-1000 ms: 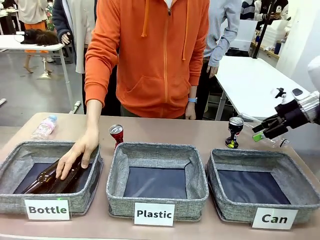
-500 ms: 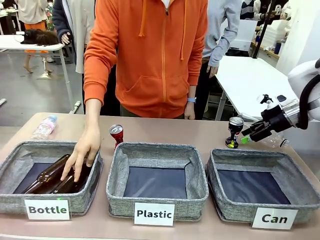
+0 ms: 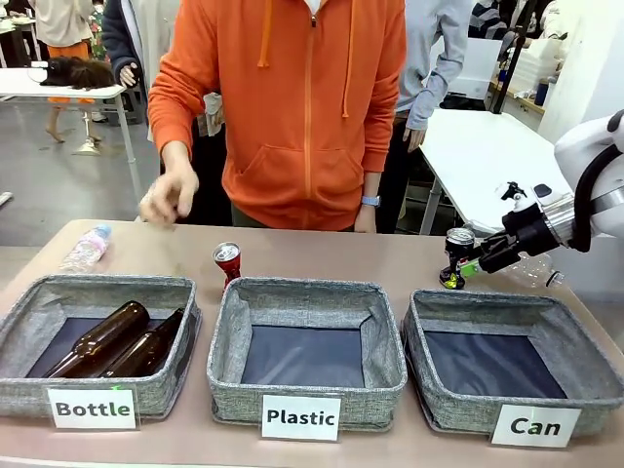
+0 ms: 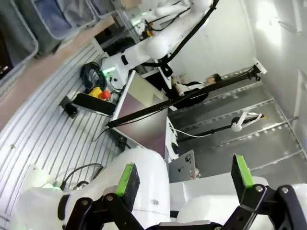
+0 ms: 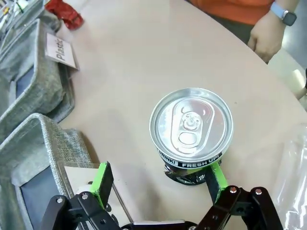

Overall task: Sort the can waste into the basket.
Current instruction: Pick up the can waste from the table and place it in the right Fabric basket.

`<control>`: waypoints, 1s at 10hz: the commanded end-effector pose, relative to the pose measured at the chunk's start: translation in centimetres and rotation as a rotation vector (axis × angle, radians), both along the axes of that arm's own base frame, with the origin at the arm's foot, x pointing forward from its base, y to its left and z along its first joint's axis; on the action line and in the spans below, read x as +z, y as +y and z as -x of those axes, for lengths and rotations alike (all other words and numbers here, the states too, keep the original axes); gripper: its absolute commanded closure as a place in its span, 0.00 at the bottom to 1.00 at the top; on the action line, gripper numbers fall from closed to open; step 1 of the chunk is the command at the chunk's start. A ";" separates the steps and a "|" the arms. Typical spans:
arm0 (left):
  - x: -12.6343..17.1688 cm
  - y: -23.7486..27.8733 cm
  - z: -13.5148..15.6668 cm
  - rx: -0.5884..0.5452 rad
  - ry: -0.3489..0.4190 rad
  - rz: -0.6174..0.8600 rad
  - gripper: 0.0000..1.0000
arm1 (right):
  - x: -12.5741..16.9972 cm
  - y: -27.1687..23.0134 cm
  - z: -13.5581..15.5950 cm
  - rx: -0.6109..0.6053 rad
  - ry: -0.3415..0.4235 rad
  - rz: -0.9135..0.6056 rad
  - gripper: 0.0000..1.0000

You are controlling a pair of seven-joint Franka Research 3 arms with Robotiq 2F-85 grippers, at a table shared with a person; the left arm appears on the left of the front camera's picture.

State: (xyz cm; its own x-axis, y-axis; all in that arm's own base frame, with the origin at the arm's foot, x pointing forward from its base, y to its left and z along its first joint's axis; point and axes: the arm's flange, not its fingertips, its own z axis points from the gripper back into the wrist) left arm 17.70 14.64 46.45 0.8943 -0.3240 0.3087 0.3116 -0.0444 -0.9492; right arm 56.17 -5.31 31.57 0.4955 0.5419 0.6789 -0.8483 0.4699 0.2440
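Note:
The dark crushed can point(image 3: 456, 256) stands upright on the table behind the grey "Can" basket point(image 3: 434, 336). My right gripper point(image 3: 477, 264) is open right beside it. In the right wrist view the can's silver top point(image 5: 192, 125) sits just ahead of the gripper point(image 5: 158, 179), close to one green pad point(image 5: 214, 178); the other pad stands well clear. The red can point(image 3: 227, 261) stands behind the "Plastic" bin, also seen far off as the red can point(image 5: 64, 12). My left gripper point(image 4: 184, 176) is open and holds nothing, facing the robot's base away from the table.
The "Plastic" bin point(image 3: 226, 336) is in the middle. The "Bottle" bin point(image 3: 185, 322) on the left holds two brown bottles point(image 3: 102, 338). Clear plastic bottles lie at the far left point(image 3: 86, 249) and behind my right gripper point(image 3: 538, 273). The person's hand point(image 3: 168, 198) hangs above the table.
My right gripper moved left and down until it reached the dark can. The person's hand let go of the brown bottle and lifted out of the "Bottle" bin.

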 end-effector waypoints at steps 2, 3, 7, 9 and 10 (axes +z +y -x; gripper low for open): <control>-3.3 -2.7 -2.8 -0.125 0.081 0.048 0.00 | -0.7 0.6 -0.7 -0.013 -0.057 -0.026 0.00; -4.7 -3.5 -3.2 -0.121 0.106 0.021 0.00 | -0.9 0.6 -0.9 -0.017 -0.064 -0.039 0.00; -3.8 -3.7 -2.7 -0.109 0.100 0.039 0.00 | -1.2 -0.5 -0.9 -0.052 -0.064 -0.034 0.00; -3.8 -3.7 -2.7 -0.109 0.100 0.039 0.00 | -1.6 -0.3 -0.9 -0.065 -0.100 -0.025 0.00; -3.8 -3.7 -2.7 -0.109 0.100 0.039 0.00 | -1.9 -0.2 -1.3 -0.068 -0.120 -0.038 0.00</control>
State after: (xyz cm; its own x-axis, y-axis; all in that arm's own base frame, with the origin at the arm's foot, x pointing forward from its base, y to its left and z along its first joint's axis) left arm 20.88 10.84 42.22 0.8778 -0.4099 0.2478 0.2243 -0.1054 -0.9688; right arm 56.91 -5.93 30.45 0.4825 0.4978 0.7207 -0.8353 0.5091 0.2076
